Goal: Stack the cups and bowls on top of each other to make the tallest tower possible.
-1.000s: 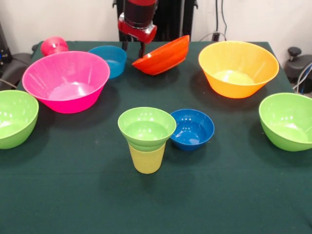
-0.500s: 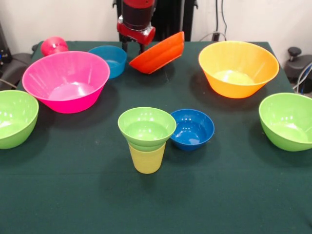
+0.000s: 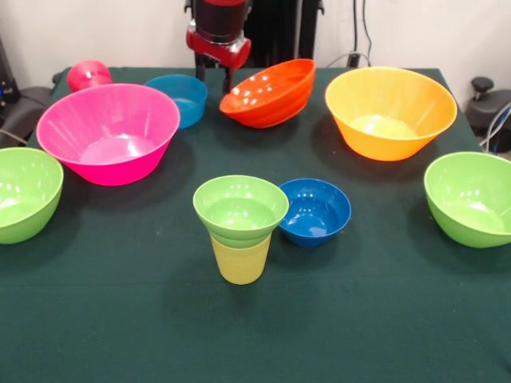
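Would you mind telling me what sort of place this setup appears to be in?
Probably a robotics lab: a red and black robot arm hangs over a table draped in dark green cloth, cables trail down the white wall behind, and bright plastic bowls are spread out like test props.

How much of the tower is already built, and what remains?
Done: one small green bowl sits on the yellow cup. In hand: nothing; the gripper is open beside the tilted orange-red bowl. Left: orange-red bowl, pink bowl, yellow-orange bowl, both blue bowls and two green bowls on the table.
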You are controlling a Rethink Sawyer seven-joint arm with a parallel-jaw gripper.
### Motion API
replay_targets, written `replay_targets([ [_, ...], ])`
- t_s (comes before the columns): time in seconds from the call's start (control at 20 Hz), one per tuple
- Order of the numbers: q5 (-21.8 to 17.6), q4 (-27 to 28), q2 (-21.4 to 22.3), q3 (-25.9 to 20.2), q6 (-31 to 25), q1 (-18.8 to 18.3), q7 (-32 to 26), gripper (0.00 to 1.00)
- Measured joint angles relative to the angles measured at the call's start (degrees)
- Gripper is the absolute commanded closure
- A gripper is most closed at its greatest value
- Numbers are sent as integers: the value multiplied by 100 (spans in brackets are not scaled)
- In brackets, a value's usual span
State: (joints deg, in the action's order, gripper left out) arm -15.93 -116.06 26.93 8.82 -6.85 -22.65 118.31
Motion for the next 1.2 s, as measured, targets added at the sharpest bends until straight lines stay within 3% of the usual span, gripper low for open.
replay_targets([
  [0.55,-2,9,234,-255,-649,-62,0,0],
  [1.2,-2,9,261,-332,-698,-182,0,0],
])
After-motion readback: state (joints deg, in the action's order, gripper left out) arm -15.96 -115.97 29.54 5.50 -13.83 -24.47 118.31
